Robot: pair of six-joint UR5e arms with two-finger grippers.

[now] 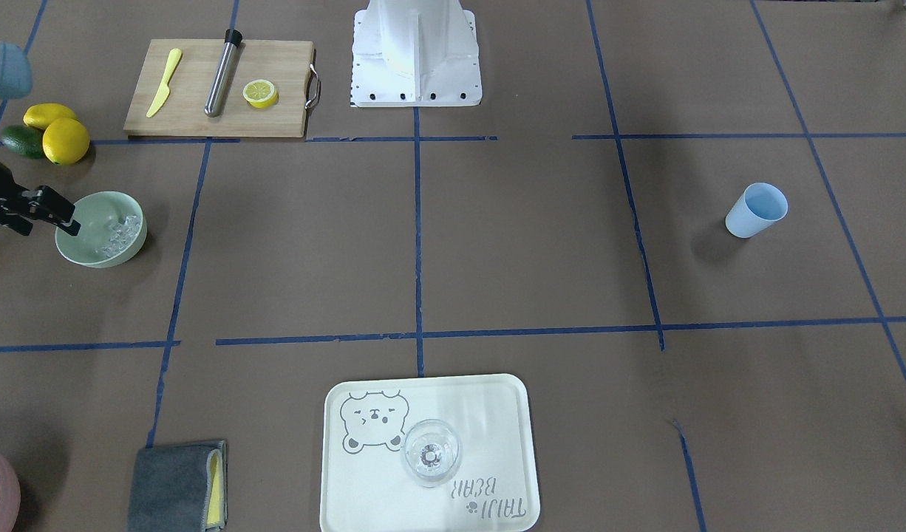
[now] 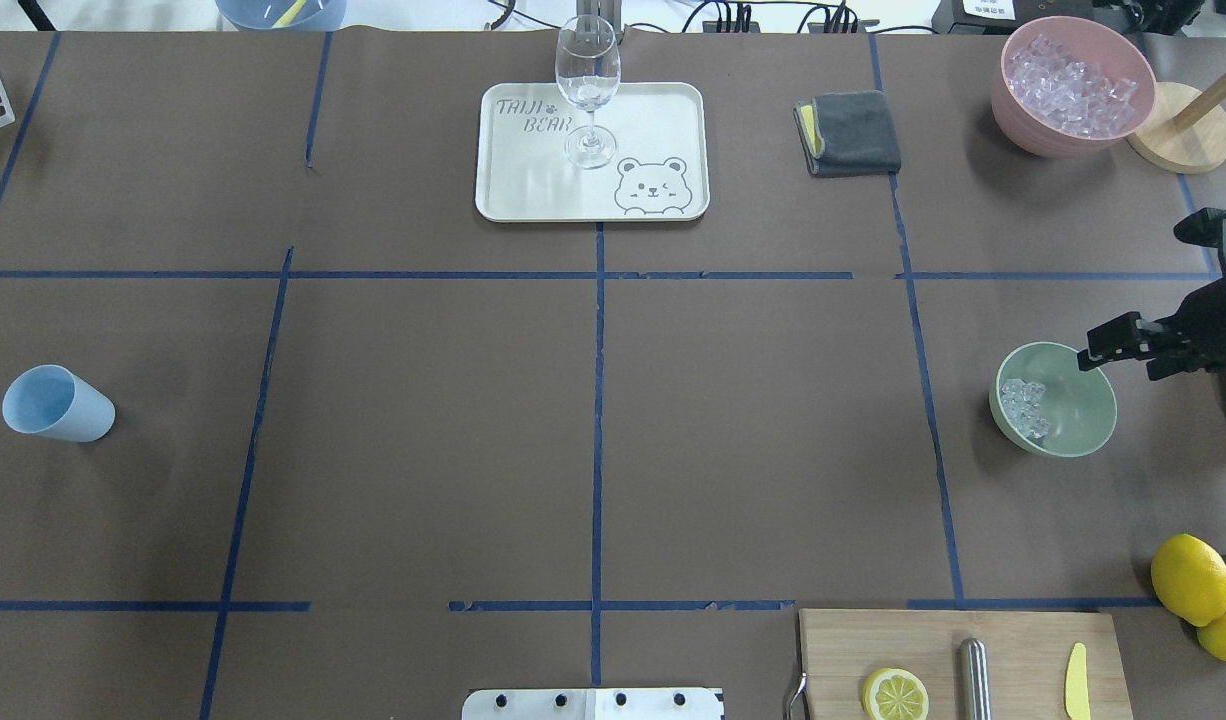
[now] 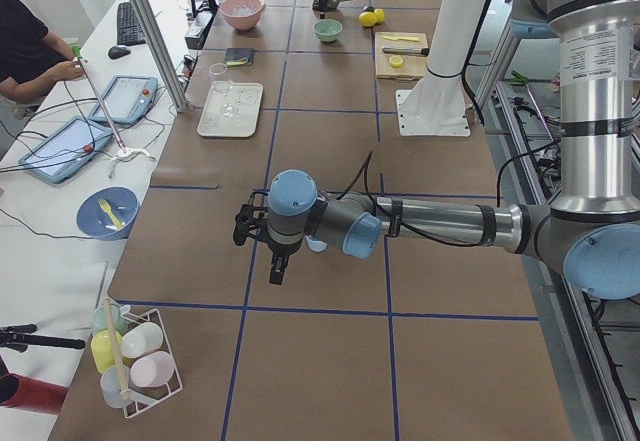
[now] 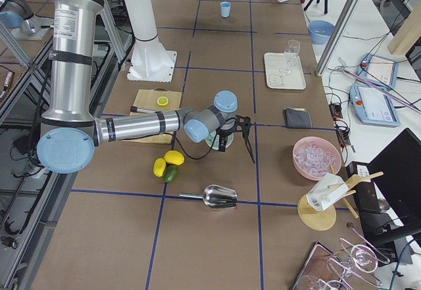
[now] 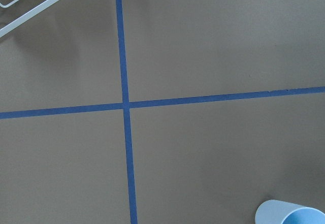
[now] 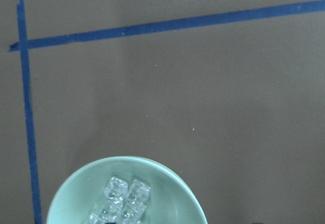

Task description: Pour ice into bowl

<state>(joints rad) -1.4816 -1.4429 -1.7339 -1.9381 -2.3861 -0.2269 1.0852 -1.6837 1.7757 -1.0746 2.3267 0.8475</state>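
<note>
Closest to the right wrist camera, at the bottom edge of its frame, is the mint-green bowl [image 6: 177, 203]. A small heap of clear ice [image 6: 122, 198] cubes rests inside it.

In the overhead view you will find that bowl at the right of the frame, standing upright on the brown table [image 2: 673, 450]. The ice is gathered against its left inner wall.

The right gripper [image 2: 1123, 360] enters from the right edge and hovers over the bowl's upper right rim. One dark finger overlaps the rim on the side away from the ice. Its fingers are spread apart, and nothing is held between them.

A metal scoop [image 4: 220, 198] lies on the table in the lower middle of the right side view, apart from the gripper.

The left gripper [image 3: 258, 246] shows mainly in the left side view, hanging above the table near the light blue cup [image 2: 58, 405]. Its fingers are wide open. The cup stands upright at the far left of the overhead frame.

A pink container [image 2: 1033, 135] filled with more cubes sits at the upper right.
</note>
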